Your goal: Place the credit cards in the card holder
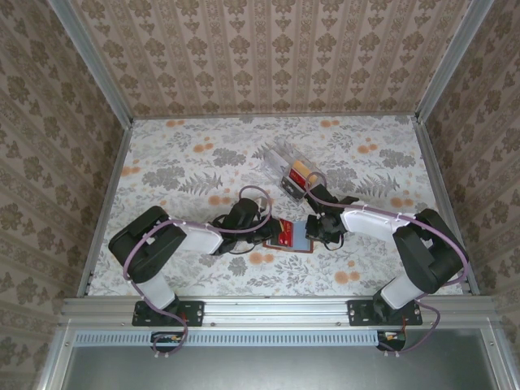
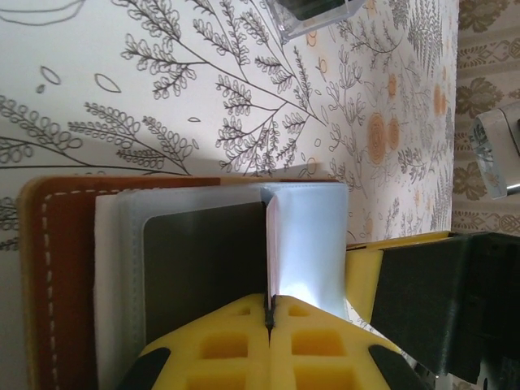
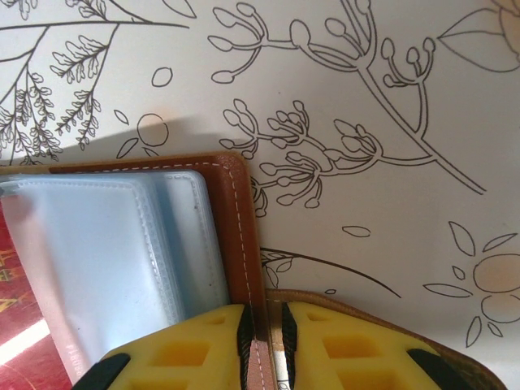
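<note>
The card holder (image 1: 294,236) lies open on the table (image 1: 179,162) between both arms. The left gripper (image 2: 270,313) is clamped on one clear sleeve (image 2: 274,244) and stands it upright, probably to bare a slot. The right gripper (image 3: 266,325) pinches the leather edge (image 3: 240,244), probably to steady it. Beyond, well apart, a clear box (image 1: 272,158) holds more cards (image 1: 297,171); the way there looks free.

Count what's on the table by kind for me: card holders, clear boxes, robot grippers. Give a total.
Brown leather folding card holder: 1
Clear plastic box: 1
Yellow-fingered grippers, left gripper and right gripper: 2
Total: 4
</note>
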{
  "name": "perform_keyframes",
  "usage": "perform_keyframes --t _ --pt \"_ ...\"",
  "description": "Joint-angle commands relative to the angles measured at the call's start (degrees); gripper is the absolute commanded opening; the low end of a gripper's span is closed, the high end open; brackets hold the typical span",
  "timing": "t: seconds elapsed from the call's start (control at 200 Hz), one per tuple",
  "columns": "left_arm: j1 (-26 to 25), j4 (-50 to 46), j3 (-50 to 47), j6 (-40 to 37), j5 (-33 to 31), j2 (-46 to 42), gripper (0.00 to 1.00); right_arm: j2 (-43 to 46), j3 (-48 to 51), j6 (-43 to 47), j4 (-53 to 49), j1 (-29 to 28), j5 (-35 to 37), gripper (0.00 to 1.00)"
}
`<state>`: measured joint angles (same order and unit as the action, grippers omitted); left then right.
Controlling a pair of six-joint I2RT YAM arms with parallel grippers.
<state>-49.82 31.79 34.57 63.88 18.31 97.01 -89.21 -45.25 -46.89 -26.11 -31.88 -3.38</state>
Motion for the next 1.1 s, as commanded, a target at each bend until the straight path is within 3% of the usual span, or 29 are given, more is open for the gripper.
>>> perform_keyframes --t 0.0,0.22,0.515,0.83,1.095 --pt "-0.7 -3.1 1.9 -0.4 2.9 1.7 0.01 -3.3 2.4 -1.2 2.2 -0.2 -1.2 0.23" --pt "-0.7 -4.8 1.5 -1.0 3.8 0.7 0.02 -3.3 2.5 -1.3 2.2 -0.2 -1.2 0.23" --pt "-1.0 -8.6 4.0 -3.0 4.0 1.3 0.11 -3.4 2.4 -1.4 2.5 -0.2 -1.6 0.24" --pt "-2.8 -31.5 13.0 -11.7 -3.3 -0.1 0.21 -3.1 2.6 -1.4 2.6 -0.2 -1.9 0.24" --pt "-3.1 -37.1 14.8 -13.9 -6.9 -1.3 0.29 -3.3 2.5 -1.3 2.6 -0.2 -2.0 0.24"
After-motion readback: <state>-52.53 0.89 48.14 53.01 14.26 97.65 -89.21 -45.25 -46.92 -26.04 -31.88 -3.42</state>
